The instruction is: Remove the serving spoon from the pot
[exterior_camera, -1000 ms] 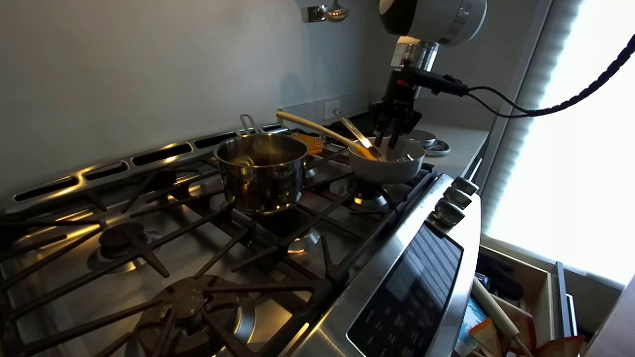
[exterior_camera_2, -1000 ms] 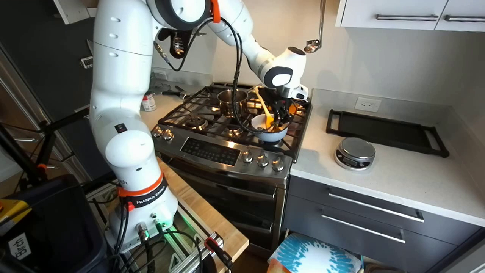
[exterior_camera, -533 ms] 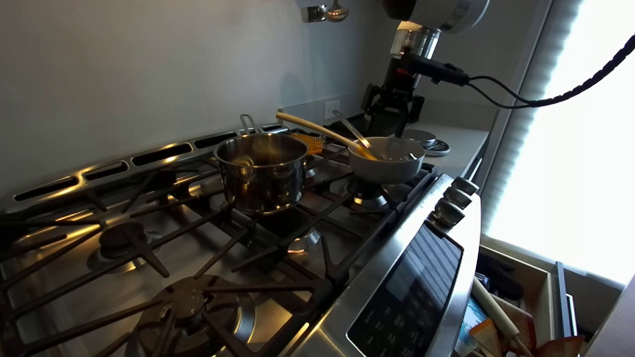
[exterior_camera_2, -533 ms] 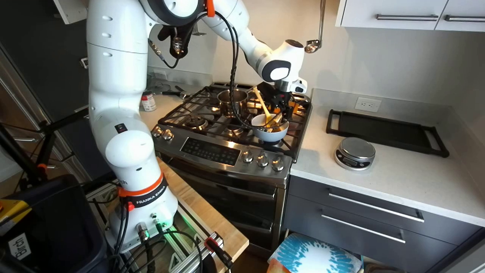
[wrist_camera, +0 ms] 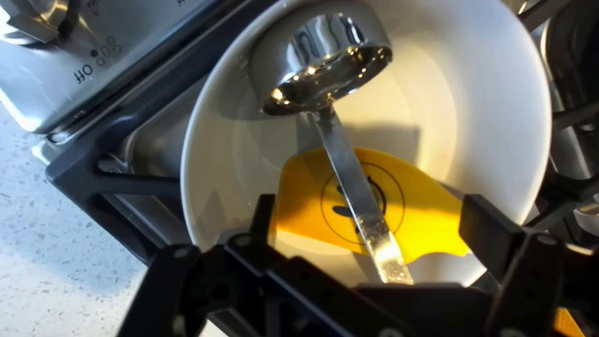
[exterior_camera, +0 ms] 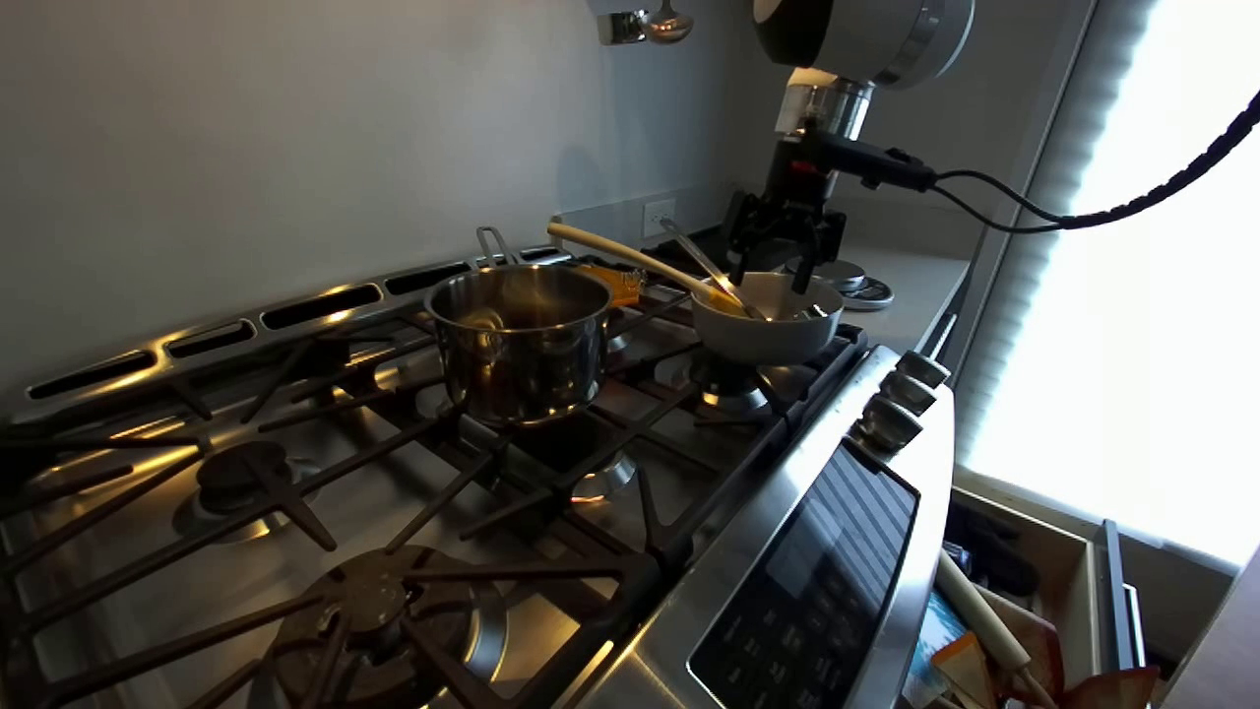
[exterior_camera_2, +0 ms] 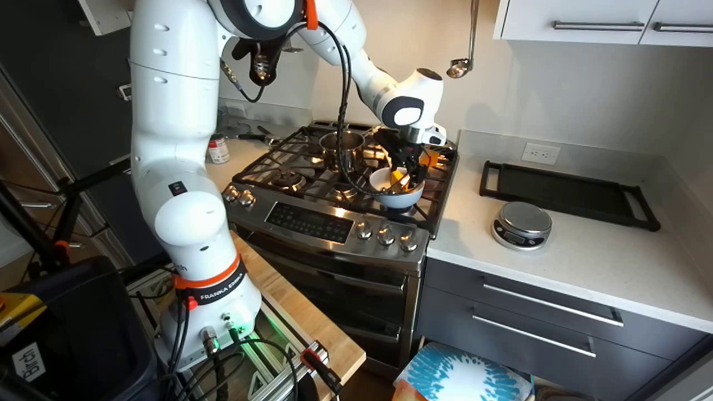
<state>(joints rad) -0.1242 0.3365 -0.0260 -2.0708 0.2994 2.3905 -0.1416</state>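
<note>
In the wrist view, you read OFF on the stove panel (wrist_camera: 117, 28) and find a face drawn in a circle on the yellow spoon (wrist_camera: 426, 220). In an exterior view, you read FRANKA EMIKA and, above it, ch on the arm (exterior_camera_2: 178, 139), and apparently birch on a bin label (exterior_camera_2: 28, 360).

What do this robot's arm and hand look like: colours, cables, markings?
The arm is white and rounded, with black patches, orange bands, black cables, and a black base band lettered "FRANKA" in white. The hand is black, with two blocky fingers.
</note>
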